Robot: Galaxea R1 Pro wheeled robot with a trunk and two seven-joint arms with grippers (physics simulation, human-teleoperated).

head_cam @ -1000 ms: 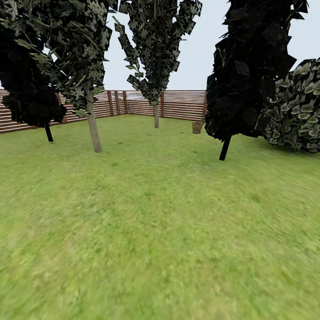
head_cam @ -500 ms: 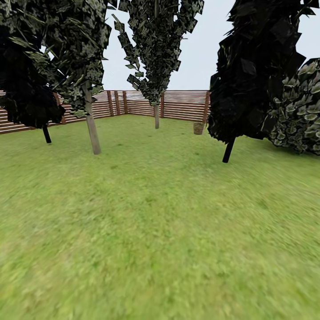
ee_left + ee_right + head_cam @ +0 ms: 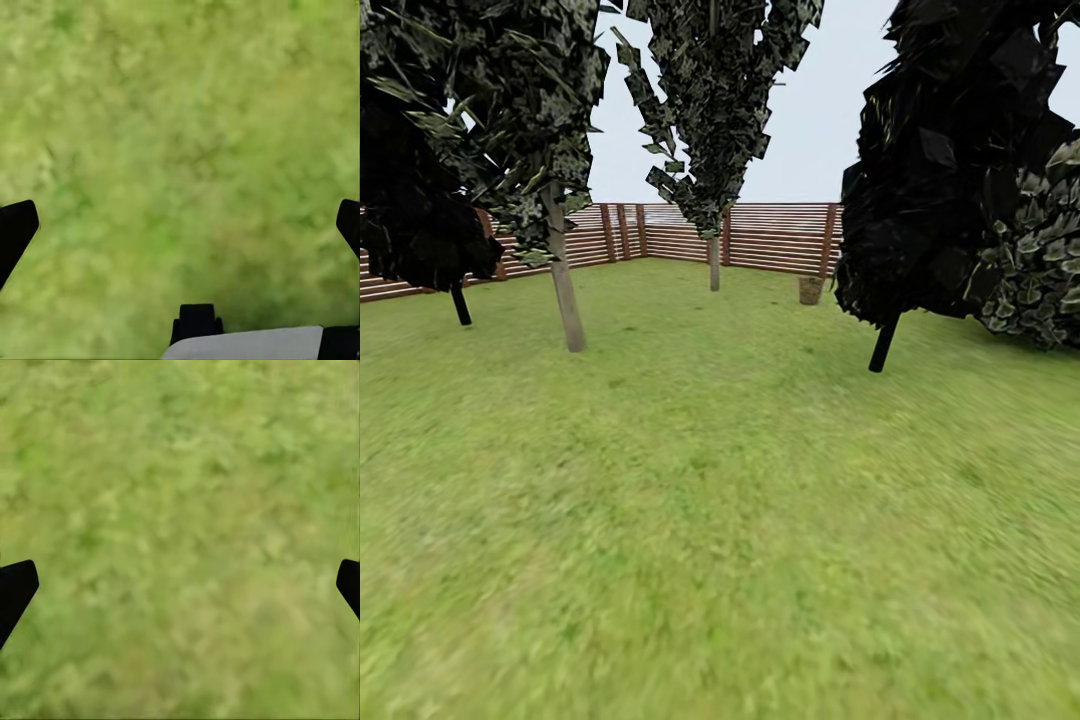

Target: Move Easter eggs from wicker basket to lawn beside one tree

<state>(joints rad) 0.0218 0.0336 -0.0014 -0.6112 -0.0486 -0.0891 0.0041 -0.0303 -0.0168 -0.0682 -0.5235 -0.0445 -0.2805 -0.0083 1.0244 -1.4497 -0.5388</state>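
Observation:
The lawn (image 3: 720,520) stretches ahead to a brown slat fence (image 3: 770,237). Four trees stand on it: a dark-trunked tree at the far left, a pale-trunked tree (image 3: 565,290) at the left, a thinner tree (image 3: 714,262) by the fence, and a dark tree (image 3: 884,345) at the right. A small brown tub-like shape (image 3: 811,290) sits near the fence; it is too far off to tell whether it is the wicker basket. The Easter eggs are out of view. My left gripper (image 3: 180,225) and my right gripper (image 3: 180,585) both hang open over bare grass, holding nothing.
A round leafy bush (image 3: 1040,270) fills the right edge behind the dark tree. The dark-trunked tree (image 3: 460,305) stands at the far left by the fence. Wide grass lies between me and the trunks.
The whole head view has shifted: the trunks have spread apart and dropped a little lower, so the camera has moved forward. Nothing on the lawn has moved.

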